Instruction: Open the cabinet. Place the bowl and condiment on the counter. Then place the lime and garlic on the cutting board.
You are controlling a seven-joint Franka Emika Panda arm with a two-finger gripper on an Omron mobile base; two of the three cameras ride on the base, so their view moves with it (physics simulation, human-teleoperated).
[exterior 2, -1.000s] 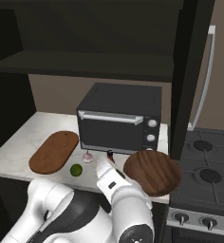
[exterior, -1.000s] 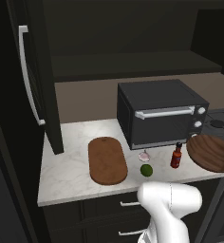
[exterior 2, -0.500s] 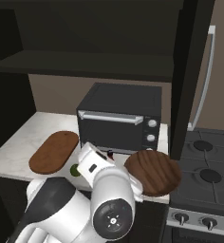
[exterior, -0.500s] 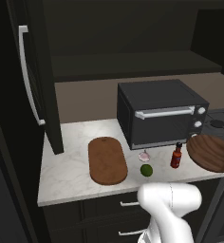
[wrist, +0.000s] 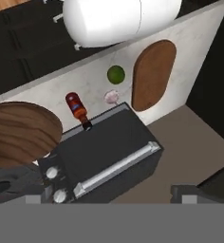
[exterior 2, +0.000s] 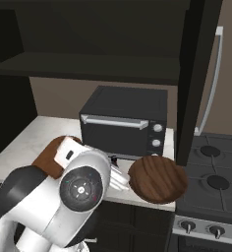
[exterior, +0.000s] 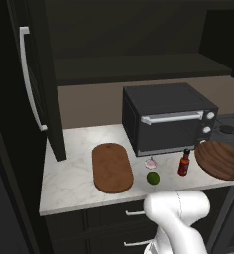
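Note:
The cabinet (exterior: 37, 84) stands open, its door swung out at the left and its dark shelves bare. On the counter (exterior: 69, 176) lie the cutting board (exterior: 112, 167), the garlic (exterior: 150, 162), the lime (exterior: 152, 177), the red condiment (exterior: 184, 162) and the wooden bowl (exterior: 222, 159). From high over them, the hand view looks down on the lime (wrist: 116, 74), garlic (wrist: 111, 97), condiment (wrist: 77, 107), cutting board (wrist: 153, 73) and bowl (wrist: 21, 130). My gripper (wrist: 111, 195) is open and holds nothing.
A black toaster oven (exterior: 166, 118) stands behind the small items, close to the garlic and the bottle. To the right is a stove (exterior 2: 211, 182), and the bowl (exterior 2: 158, 178) overhangs the counter's edge there. The right cabinet door (exterior 2: 199, 74) hangs open above.
In the right base view the arm's large white joint has swung left and nearer the camera, and now covers the lime and garlic. The things on the counter have not moved.

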